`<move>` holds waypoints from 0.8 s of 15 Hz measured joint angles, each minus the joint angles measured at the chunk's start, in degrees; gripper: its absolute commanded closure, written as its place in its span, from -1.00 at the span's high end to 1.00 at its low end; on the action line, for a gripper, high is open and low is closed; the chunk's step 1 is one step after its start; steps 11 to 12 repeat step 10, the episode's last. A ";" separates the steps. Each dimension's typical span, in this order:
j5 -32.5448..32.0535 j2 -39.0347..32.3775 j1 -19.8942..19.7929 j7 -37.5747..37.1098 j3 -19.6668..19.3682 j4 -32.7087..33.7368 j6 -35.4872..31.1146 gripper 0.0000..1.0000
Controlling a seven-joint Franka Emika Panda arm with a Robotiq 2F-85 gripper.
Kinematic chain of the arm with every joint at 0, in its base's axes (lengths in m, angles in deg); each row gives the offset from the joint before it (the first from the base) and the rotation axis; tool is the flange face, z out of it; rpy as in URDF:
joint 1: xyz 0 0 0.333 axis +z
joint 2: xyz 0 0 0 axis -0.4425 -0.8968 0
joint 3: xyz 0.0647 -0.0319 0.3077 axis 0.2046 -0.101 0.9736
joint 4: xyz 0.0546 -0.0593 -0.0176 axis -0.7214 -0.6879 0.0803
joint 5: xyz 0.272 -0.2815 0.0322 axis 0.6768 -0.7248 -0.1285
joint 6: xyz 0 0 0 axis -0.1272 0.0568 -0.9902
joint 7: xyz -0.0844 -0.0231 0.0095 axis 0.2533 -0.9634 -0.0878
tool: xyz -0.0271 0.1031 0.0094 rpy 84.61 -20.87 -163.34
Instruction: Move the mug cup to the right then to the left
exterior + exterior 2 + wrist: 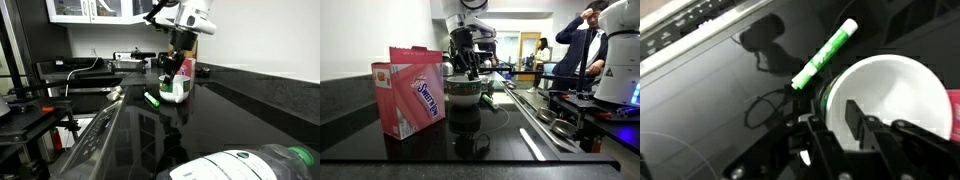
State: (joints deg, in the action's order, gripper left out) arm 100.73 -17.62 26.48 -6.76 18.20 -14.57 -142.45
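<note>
In the wrist view the green marker (825, 55) lies slantwise at upper centre, its long axis running from lower left to upper right. Just right of it is the mug (895, 90), seen from above with its white inside showing. The gripper (838, 118) comes in from the bottom edge, one finger (855, 120) inside the mug and the other outside. The jaws are narrow and have the mug's wall loosely between them. No other view looks into the mug like this.

In an exterior view, from the left, there is the pink box (415, 90), then the mug (463, 92) just beside it at centre frame, and a man (585, 40) at upper right. The box is lettered on its face, which only this view shows.

In an exterior view the marker (152, 99) lies on the black counter (230, 120) left of the mug (176, 90), near it but apart.

The mug stands upright, mouth up and axis vertical. I can make out its handle.

The arm (190, 15) reaches down from the top of the frame, and the gripper (176, 68) points nearly straight down onto the rim.
</note>
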 measured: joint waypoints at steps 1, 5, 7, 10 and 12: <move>0.55 0.02 -0.23 0.08 0.00 0.71 1.05 0.47; 1.50 2.29 -1.39 0.19 -0.17 1.88 2.34 1.00; 1.49 4.91 -1.93 0.44 -0.45 1.75 3.55 1.00; 0.29 8.85 -2.19 1.26 -0.82 0.57 4.15 1.00; 0.29 8.85 -2.19 1.26 -0.82 0.57 4.15 1.00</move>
